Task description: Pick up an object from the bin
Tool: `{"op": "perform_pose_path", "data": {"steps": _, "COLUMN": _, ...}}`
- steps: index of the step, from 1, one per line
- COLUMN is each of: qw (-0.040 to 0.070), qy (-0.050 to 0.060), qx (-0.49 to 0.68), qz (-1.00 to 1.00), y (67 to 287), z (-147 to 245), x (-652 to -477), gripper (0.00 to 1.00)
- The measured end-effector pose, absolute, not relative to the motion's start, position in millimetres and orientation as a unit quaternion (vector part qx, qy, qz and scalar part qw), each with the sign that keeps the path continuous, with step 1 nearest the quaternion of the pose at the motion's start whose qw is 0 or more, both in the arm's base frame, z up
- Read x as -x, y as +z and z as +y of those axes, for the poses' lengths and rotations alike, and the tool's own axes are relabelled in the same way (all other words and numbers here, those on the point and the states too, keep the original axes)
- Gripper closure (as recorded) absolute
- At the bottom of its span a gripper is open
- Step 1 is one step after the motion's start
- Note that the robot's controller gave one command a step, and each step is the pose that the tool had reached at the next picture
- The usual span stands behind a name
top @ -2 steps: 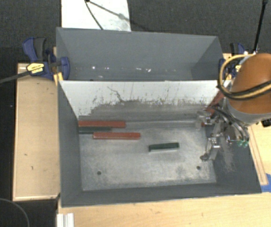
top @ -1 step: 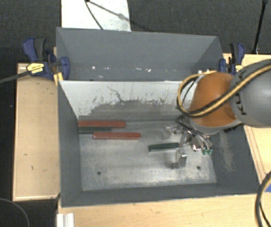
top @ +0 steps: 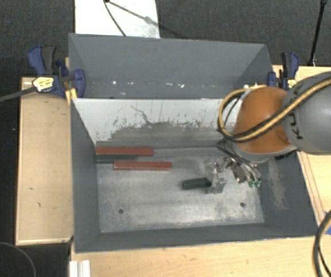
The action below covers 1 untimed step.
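Four loose things are counted on the floor of the grey bin (top: 87, 172): two reddish-brown bars, a dark bar between them at the left, and one small dark green piece.

Upper bar (top: 125, 151): laid flat, lengthwise left to right, close under the scratched back wall, left of centre.
Lower bar (top: 142, 165): laid parallel just in front of it, offset a little to the right. The two are seen near each other; whether they touch cannot be told.

Dark green piece (top: 195, 184): an oblong, laid flat on the floor right of centre, well apart from the bars. Bare metal is seen round its left end, and nothing is stacked on it.

One gripper (top: 216, 180) is seen low at the floor, at the right end of the green piece. Contact with that end cannot be confirmed. Whether the jaws are open or closed cannot be told, since the tip is seen as a cluster of bright metal from this angle.

Above it, the wrist is wrapped in one orange cover (top: 260, 123), looped by yellow-and-black cables (top: 226, 117). The grey arm (top: 327, 120) is extended from the right over the bin's right wall. Part of the back wall and the right of the floor is hidden by cover and arm.
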<state>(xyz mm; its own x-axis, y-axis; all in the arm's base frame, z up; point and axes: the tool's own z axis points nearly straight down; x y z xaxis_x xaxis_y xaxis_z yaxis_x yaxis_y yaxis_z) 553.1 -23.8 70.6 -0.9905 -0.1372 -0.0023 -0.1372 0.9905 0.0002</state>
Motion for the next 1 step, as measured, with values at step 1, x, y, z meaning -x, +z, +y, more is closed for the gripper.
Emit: {"op": "perform_pose_path", "data": {"steps": 1, "qw": 0.006, "qy": 0.000, "qx": 0.090, "qz": 0.996, "y": 200.7, "z": -15.8, "x": -565.2, "gripper": 1.00}}
